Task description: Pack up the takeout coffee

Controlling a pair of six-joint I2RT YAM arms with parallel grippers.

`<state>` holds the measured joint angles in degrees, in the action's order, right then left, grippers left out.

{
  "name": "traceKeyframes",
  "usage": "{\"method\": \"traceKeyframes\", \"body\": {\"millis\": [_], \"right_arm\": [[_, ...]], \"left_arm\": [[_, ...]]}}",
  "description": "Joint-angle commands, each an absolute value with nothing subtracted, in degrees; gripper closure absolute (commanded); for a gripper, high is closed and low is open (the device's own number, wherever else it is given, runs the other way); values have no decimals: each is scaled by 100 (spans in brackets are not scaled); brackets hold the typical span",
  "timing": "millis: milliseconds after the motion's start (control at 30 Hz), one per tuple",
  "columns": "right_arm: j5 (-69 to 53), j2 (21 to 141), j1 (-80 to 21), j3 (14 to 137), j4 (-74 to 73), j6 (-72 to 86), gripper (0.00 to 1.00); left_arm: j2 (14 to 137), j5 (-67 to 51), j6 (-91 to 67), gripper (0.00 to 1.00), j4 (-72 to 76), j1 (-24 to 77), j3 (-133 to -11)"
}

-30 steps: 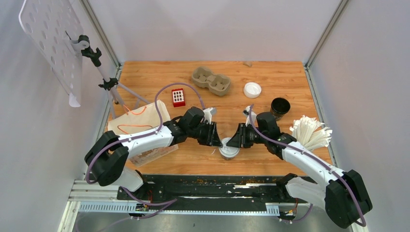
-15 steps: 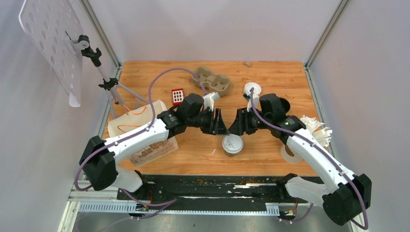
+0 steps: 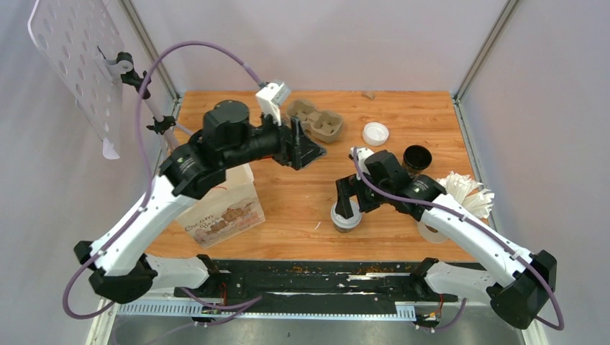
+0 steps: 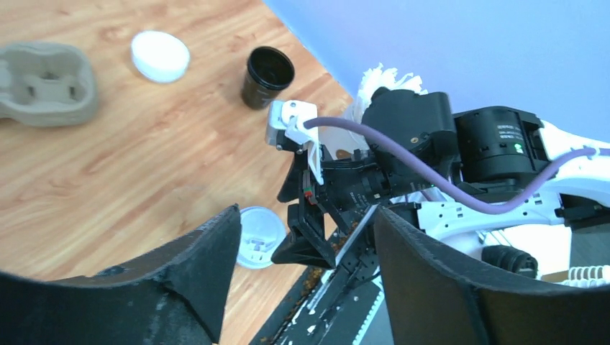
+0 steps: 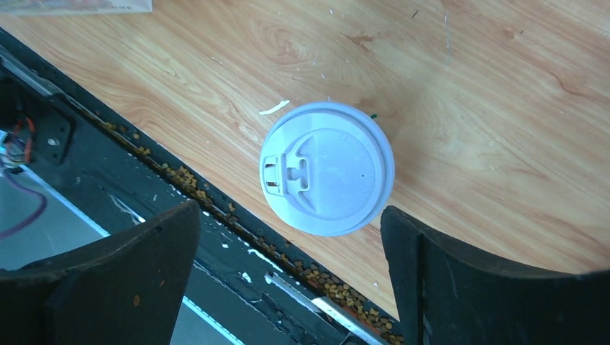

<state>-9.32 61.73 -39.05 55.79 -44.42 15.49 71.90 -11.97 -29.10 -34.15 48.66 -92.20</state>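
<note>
On the wooden desk [image 3: 403, 115] a lidded takeout coffee [image 3: 345, 216] is standing by the near edge, the right pincer [image 3: 347, 203] is hovering over it spread wide, and the left pincer [image 3: 306, 147] is hanging agape near the pulp tray [image 3: 313, 121].

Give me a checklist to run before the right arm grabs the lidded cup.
1. Lid seated on the lidded cup: ok, it looks flat and fully on.
2. Right gripper open over the cup: ok, jaws wide on either side of it.
3. Left gripper empty: ok, open, holding nothing.
4. Left gripper clear of the pulp tray: ok, it is well above the tray.
5. Tray pockets free: ok.
6. Second cup ready: not ok, it stands open with the loose lid apart.
</note>
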Motion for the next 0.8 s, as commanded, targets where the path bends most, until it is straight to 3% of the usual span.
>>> {"method": "traceKeyframes", "body": {"millis": [0, 233, 767], "right_arm": [[-21, 6468, -4392, 5972, -4632, 1575, 3], [631, 7005, -4773, 6130, -4747, 1716, 3], [886, 7431, -4992, 5951, -4562, 1793, 9]], "left_arm": [[6628, -556, -2465, 21, -4105, 4878, -9431], [5995, -317, -2465, 7, -4217, 4878, -8975], [5624, -109, -2382, 3, -4274, 4877, -8563]]}}
